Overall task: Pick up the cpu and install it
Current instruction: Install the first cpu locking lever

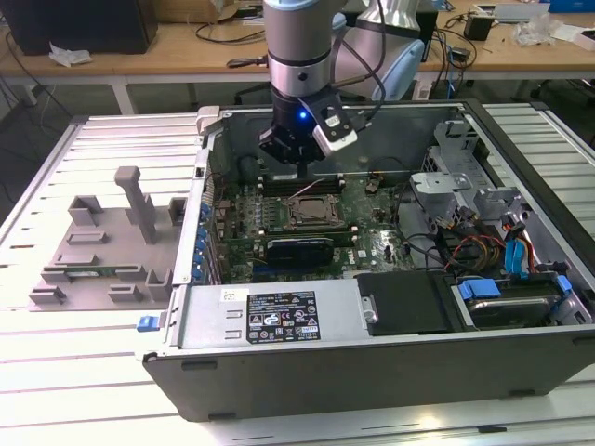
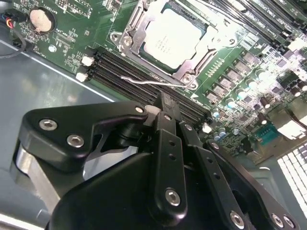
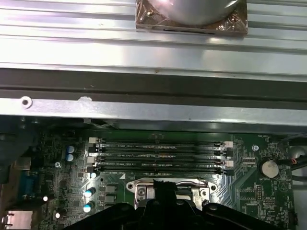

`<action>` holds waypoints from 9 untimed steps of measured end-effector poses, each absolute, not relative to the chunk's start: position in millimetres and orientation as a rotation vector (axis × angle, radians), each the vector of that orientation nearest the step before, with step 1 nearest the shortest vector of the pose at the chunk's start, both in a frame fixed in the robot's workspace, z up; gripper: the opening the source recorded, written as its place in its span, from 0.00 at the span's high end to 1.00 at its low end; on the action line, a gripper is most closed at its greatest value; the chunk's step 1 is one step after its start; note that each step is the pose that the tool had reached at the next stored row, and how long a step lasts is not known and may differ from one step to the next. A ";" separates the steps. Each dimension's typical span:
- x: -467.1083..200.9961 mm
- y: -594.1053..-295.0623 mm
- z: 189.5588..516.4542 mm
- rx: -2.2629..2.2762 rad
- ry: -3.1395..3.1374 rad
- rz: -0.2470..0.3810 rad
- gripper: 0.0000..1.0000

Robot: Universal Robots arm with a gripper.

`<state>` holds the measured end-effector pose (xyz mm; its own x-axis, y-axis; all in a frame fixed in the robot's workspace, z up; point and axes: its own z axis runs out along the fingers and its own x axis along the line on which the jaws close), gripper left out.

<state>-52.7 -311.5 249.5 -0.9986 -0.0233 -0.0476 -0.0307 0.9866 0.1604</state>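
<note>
- The cpu (image 2: 171,37) sits seated in the socket (image 2: 139,26) on the green board (image 2: 240,72), its silver top facing up; in the second wrist view the metal frame rings it.
- The hand (image 2: 166,103) hangs above the board, just beside the socket, over the black memory slots (image 2: 124,67). Its fingers (image 2: 169,112) look drawn close together with nothing between them.
- In the exterior view the hand (image 1: 296,158) is inside the open computer case (image 1: 372,362), above the socket (image 1: 310,214) near the case's far wall.
- A thin bent lever (image 2: 144,80) lies beside the socket frame.
- A grey tray (image 1: 102,251) rests on the slatted surface (image 1: 56,372), at the exterior view's left of the case.
- In the first wrist view, the memory slots (image 3: 160,155) lie between the socket frame (image 3: 168,184) and the case wall.
</note>
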 end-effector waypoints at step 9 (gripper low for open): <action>-52.0 -311.6 236.4 -0.044 3.069 0.247 0.89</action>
<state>-52.0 -311.6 236.4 -0.9976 -0.0232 -0.0646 -0.0332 0.9867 0.1591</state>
